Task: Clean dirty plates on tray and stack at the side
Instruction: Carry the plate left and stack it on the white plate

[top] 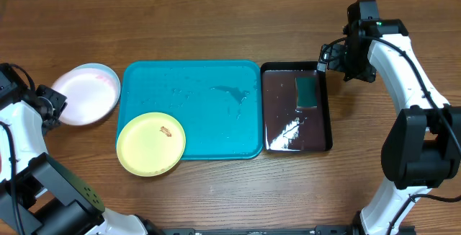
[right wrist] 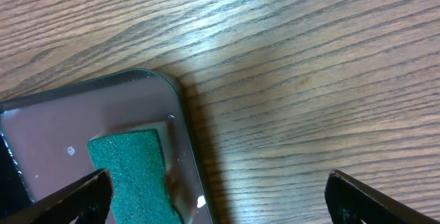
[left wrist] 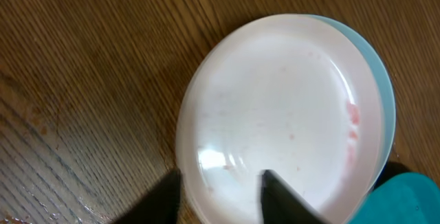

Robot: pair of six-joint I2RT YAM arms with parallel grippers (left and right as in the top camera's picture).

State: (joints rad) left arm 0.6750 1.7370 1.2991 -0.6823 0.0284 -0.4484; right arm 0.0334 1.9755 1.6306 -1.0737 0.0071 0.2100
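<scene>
left pincer point(left wrist: 221, 198): jaws parted, pointing down | right pincer point(right wrist: 218, 200): jaws spread wide, pointing down

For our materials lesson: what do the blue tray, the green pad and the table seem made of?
Blue tray: likely plastic, smooth with glossy wet patches. Green pad: probably a scouring sponge, rough matte texture. Table: wood or wood-look laminate, streaky grain, slight sheen.
</scene>
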